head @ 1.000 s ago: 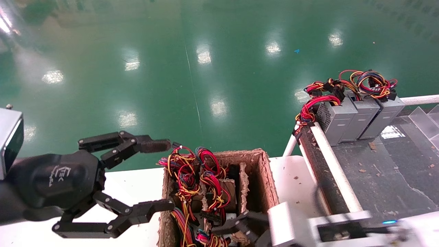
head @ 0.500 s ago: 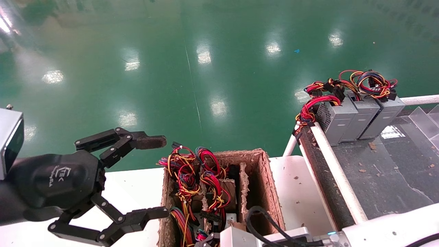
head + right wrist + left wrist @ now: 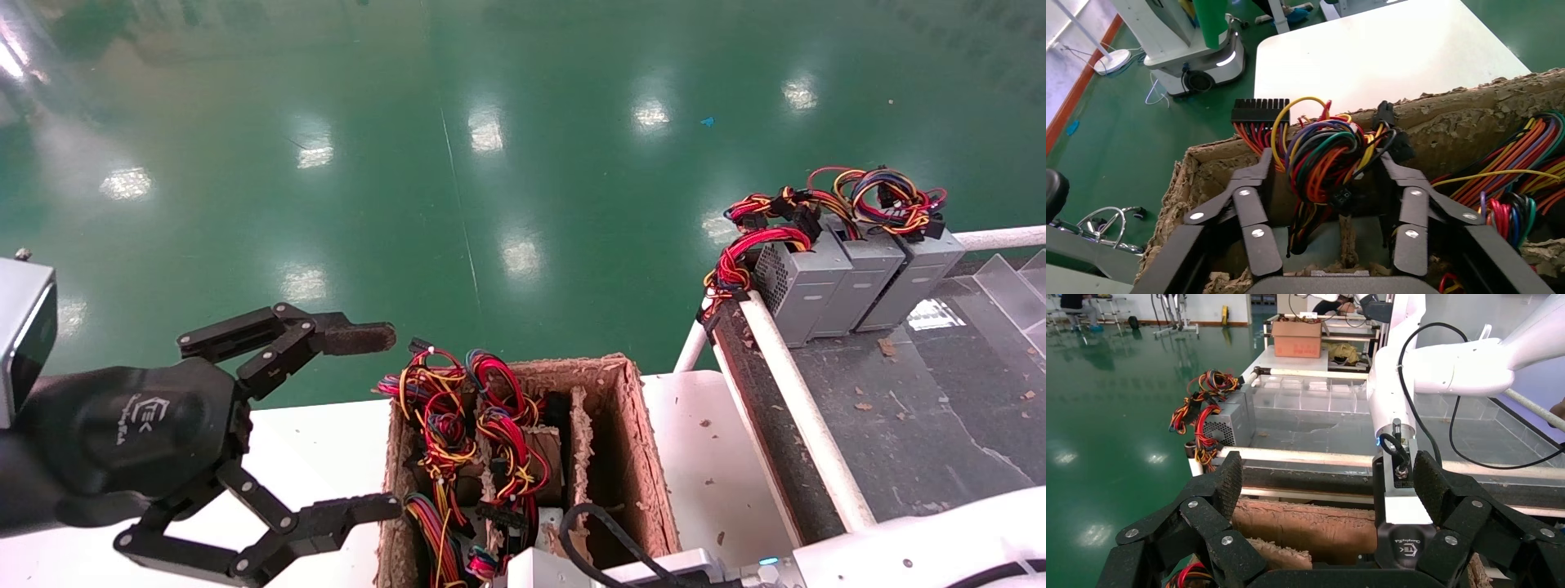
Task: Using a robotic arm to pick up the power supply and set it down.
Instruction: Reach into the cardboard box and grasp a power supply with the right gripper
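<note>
My right gripper (image 3: 1324, 177) is the all-black-fingered one; it is open and reaches down into the brown cardboard box (image 3: 1468, 122). Its fingers (image 3: 1261, 174) straddle a bundle of red, yellow and black wires (image 3: 1321, 153) rising from a grey power supply (image 3: 1315, 242) standing in a slot. In the head view only its wrist block (image 3: 535, 572) and white arm (image 3: 915, 543) show at the bottom edge. My left gripper (image 3: 372, 420), with a brown-dusted fingertip (image 3: 355, 336), hangs open just left of the box (image 3: 633, 425).
Three more grey power supplies (image 3: 850, 273) stand side by side on the dark conveyor (image 3: 915, 408) at the right, behind a white rail (image 3: 805, 408). Further wire bundles (image 3: 458, 425) fill the box's left slots. Green floor lies beyond the white table (image 3: 711, 457).
The right arm has swung left along the bottom edge and its wrist block now sits over the box's near end. The left gripper opened wider a second ago, then held still.
</note>
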`<state>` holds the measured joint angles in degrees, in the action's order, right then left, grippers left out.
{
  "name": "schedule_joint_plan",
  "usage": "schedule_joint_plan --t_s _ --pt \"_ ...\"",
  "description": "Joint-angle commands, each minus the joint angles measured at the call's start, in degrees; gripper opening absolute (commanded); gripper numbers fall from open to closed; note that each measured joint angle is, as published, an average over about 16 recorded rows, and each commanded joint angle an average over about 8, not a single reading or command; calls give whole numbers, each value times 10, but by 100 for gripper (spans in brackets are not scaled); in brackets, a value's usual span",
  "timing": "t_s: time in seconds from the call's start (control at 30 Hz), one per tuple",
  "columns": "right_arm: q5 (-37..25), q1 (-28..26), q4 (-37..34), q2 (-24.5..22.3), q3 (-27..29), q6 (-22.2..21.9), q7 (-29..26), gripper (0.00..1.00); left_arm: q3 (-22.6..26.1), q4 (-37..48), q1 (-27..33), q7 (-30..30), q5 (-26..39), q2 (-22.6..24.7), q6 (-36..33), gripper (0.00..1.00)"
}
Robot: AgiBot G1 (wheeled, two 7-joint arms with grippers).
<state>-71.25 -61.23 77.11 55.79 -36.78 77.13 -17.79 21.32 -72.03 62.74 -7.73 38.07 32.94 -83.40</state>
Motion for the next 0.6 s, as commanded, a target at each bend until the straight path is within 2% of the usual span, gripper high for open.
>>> schedule_joint_plan --t_s 0.03,0.37,0.6 --pt "-2 0 0 1 -1 -2 -1 0 0 0 0 0 0 0 0 100" --pt "6 12 0 1 5 -11 8 0 0 0 0 0 0 0 0 100" --pt "46 20 2 -11 27 -5 26 0 0 0 0 0 0 0 0 100"
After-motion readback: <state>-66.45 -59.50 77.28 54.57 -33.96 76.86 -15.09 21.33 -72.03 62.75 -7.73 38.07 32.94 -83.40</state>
